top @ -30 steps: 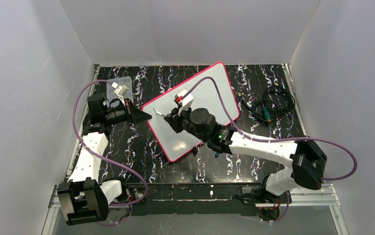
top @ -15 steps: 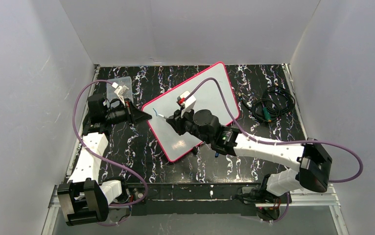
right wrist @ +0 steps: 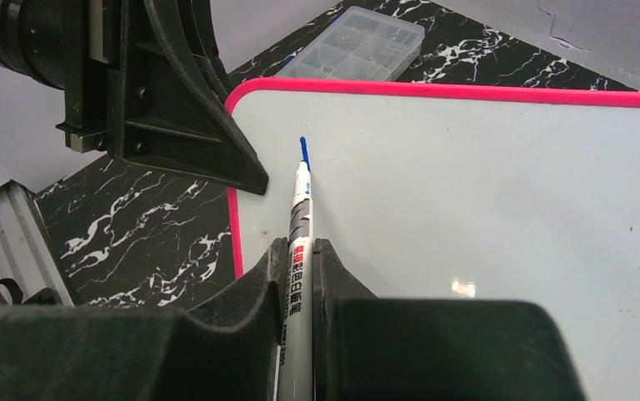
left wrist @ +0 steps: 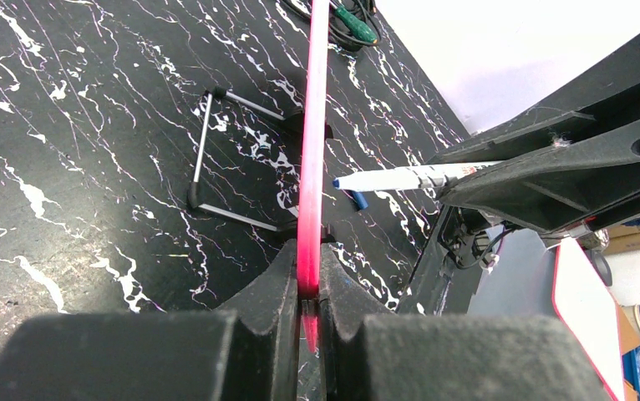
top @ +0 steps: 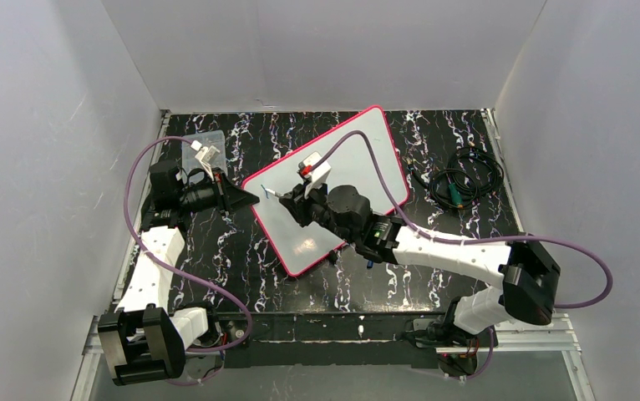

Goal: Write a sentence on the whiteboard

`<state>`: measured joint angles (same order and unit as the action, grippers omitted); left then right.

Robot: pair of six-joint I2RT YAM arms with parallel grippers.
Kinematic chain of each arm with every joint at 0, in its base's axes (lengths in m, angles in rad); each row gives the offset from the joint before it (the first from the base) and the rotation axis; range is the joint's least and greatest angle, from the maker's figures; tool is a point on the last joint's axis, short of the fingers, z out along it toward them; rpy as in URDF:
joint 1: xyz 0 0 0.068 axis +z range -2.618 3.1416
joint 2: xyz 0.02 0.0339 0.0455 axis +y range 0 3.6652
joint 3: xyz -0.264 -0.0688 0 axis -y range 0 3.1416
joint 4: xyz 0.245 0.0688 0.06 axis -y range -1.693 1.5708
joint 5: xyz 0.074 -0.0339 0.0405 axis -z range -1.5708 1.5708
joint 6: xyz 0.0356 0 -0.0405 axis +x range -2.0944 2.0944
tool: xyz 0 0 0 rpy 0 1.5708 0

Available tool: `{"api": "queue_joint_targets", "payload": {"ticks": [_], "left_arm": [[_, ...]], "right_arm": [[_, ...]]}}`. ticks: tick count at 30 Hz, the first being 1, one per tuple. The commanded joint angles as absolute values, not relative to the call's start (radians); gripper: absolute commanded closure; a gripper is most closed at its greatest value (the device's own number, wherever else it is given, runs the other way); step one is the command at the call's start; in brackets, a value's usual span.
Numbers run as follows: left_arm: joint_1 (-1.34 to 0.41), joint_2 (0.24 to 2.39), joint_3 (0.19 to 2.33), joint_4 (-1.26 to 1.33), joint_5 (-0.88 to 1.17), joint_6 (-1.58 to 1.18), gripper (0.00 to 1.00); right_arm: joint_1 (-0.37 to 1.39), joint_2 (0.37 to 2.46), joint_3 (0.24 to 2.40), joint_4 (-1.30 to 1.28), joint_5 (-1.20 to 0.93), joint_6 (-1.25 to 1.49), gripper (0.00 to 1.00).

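Between the left fingers [left wrist: 279,284], pressed together: whiteboard [right wrist: 467,184] rim. Right fingers [right wrist: 266,284] pinched blue marker [right wrist: 301,209], tip at board face just ahead. No words showed; sentence judged almost wholly left.

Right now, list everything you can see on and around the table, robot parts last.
whiteboard: one, white with a pink-red rim, mid-table
wire stand: one, metal, behind the board
marker: one, white with a blue tip, at the board near its left edge
compartment box: one, clear, far left of the table
cables: one coil, black with a green plug, right side
small blue piece: one, on the table by the board, maybe a cap
table: one, black with white veins
left gripper: shut on the whiteboard's edge
right gripper: shut on the marker
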<state>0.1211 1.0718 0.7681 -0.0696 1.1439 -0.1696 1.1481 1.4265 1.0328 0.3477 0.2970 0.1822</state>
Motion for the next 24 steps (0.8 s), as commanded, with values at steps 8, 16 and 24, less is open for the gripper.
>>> {"api": "queue_joint_targets", "payload": {"ticks": [8, 16, 24], "left_arm": [[0.124, 1.043, 0.785, -0.080, 1.161, -0.130, 1.00], [0.124, 1.041, 0.785, -0.080, 1.161, -0.129, 1.00], [0.124, 1.040, 0.787, -0.083, 1.160, -0.127, 1.00]], "right_arm": [[1.155, 1.465, 1.099, 0.461, 0.311, 0.149, 0.99], [1.155, 1.482, 1.110, 0.452, 0.359, 0.143, 0.99], [1.155, 1.444, 1.070, 0.442, 0.462, 0.141, 0.99]]}}
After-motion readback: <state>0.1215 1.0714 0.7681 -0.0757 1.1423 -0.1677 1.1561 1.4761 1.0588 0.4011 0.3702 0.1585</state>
